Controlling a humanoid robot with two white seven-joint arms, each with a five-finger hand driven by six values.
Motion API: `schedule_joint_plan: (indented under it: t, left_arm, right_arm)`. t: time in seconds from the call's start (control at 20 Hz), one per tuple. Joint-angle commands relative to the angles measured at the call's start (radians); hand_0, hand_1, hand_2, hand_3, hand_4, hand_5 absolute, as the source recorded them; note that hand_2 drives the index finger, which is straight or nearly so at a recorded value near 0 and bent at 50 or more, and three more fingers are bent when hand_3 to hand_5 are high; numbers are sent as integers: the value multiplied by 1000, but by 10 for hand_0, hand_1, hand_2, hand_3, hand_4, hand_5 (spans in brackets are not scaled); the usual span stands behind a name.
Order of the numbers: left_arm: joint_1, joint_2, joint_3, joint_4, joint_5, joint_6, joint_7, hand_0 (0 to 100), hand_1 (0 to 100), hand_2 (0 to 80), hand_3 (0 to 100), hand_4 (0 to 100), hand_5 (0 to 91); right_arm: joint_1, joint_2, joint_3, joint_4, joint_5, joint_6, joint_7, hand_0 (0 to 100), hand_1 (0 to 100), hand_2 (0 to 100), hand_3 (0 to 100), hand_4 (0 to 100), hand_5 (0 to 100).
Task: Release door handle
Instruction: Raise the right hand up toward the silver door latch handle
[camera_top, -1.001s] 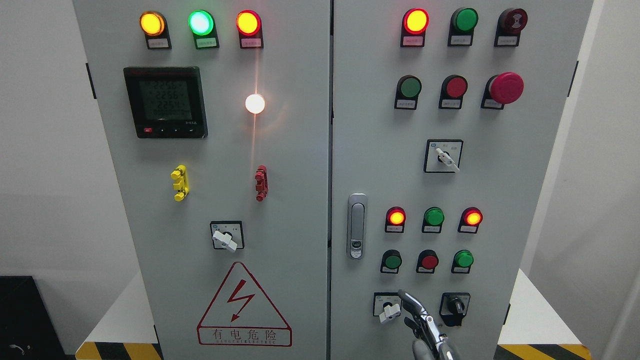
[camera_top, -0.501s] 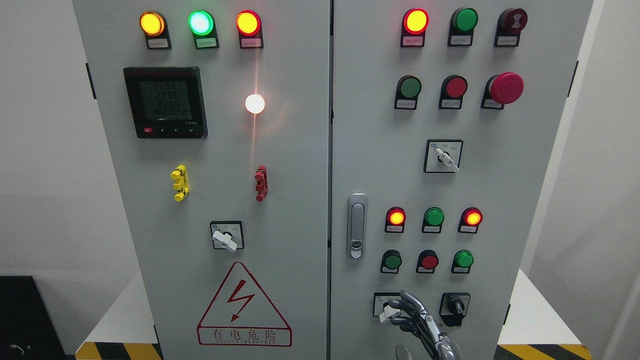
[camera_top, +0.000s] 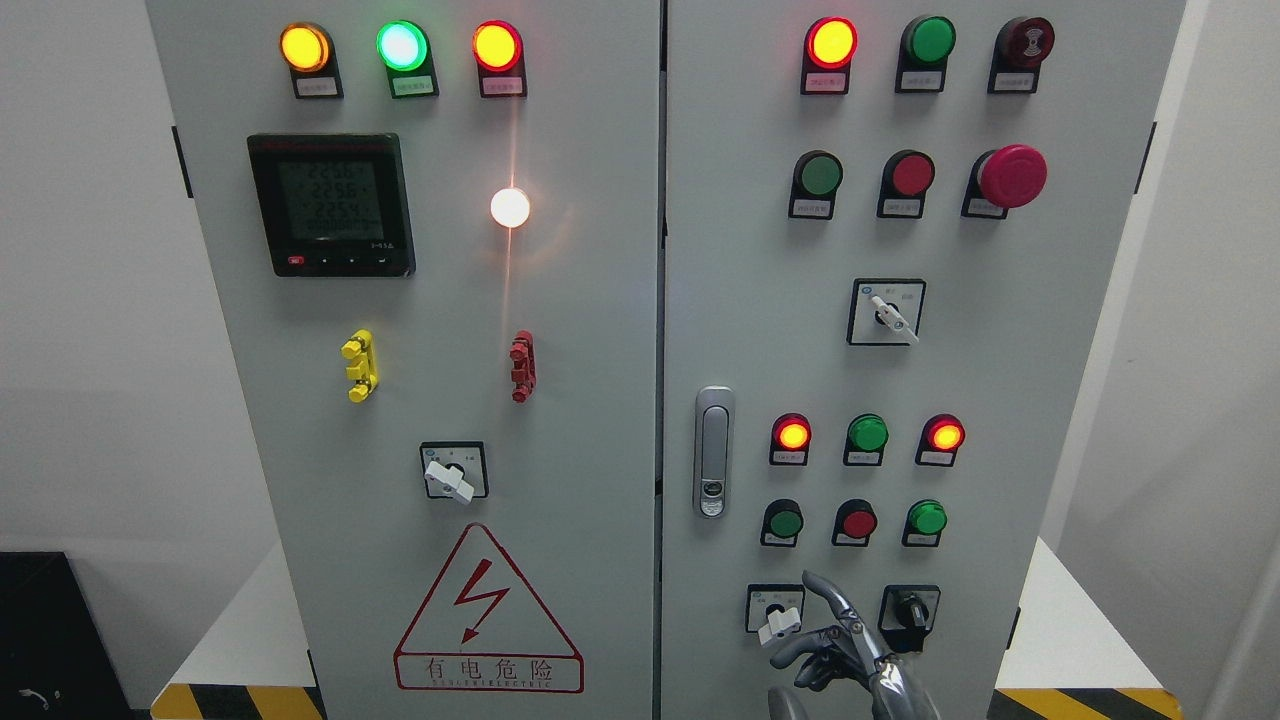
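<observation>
The silver door handle (camera_top: 712, 452) stands upright on the left edge of the right cabinet door (camera_top: 760, 300), lying flat against it. My right hand (camera_top: 825, 640) comes up from the bottom edge, well below and to the right of the handle, and holds nothing. Its fingers (camera_top: 826, 592) are loosely spread: one points up, the others bend to the left. The hand is just right of the white selector knob (camera_top: 779, 623); I cannot tell whether it touches the knob. The left hand is out of view.
The right door carries lit lamps (camera_top: 792, 435), push buttons (camera_top: 858, 522), a red mushroom stop button (camera_top: 1012, 175) and a black selector switch (camera_top: 910, 609) beside my hand. The left door (camera_top: 580, 400) has a meter (camera_top: 330, 204) and a warning triangle (camera_top: 487, 612).
My right hand's fingers have moved down and are closing; one finger now points up while the others have dropped lower and to the left. The door handle has not moved.
</observation>
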Motion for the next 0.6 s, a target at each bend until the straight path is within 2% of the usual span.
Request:
schedule_joint_plan:
  t: [0.0,0.1,0.25,0.45,0.55]
  left_arm:
    - [9,0,0,0,0,0,0,120,556,0,0,0,0]
    - [9,0,0,0,0,0,0,120,556,0,0,0,0]
    - [8,0,0,0,0,0,0,120,556,0,0,0,0]
    - [9,0,0,0,0,0,0,120,556,0,0,0,0]
    - [9,0,0,0,0,0,0,120,556,0,0,0,0]
  right_arm:
    - [-46,41,-9,29,201,6,-27,481,323,0,931,975,1000]
    - [-53,58,-6,32,259,6,-30,479,327,0,948,992,1000]
    - [-57,65,1,36,353,3,-30,475,331,0,992,1000,1000]
    - [-81,85,1,61,509,3,-67,469,333,0,1000,1000,1000]
    - [-90,93,4,64,563,3,-69,467,334,0,1000,1000,1000]
